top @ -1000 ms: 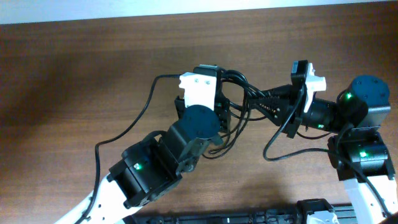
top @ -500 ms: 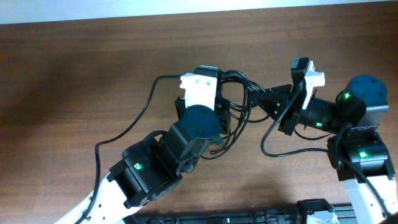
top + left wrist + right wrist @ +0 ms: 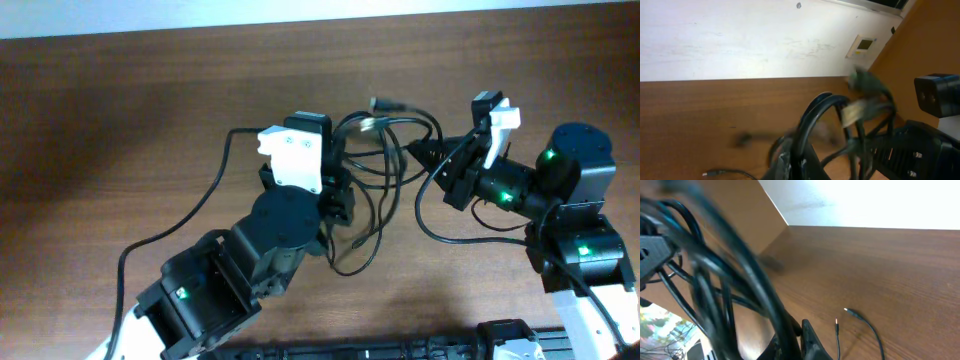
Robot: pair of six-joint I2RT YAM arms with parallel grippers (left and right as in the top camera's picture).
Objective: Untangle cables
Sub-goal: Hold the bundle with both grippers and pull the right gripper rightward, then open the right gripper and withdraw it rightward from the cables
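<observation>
Wall panel [image 3: 864,45] past cables [image 3: 807,117]: left-wrist only.

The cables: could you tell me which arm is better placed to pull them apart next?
Either, probably: left gripper and right gripper both clamp the cables, and the right arm reaches in too.

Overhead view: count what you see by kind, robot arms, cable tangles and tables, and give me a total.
Robot arms: 2, left arm, right arm
Cable tangle: 1, cords too knotted to count singly
Table: 1
Total: 4
</observation>
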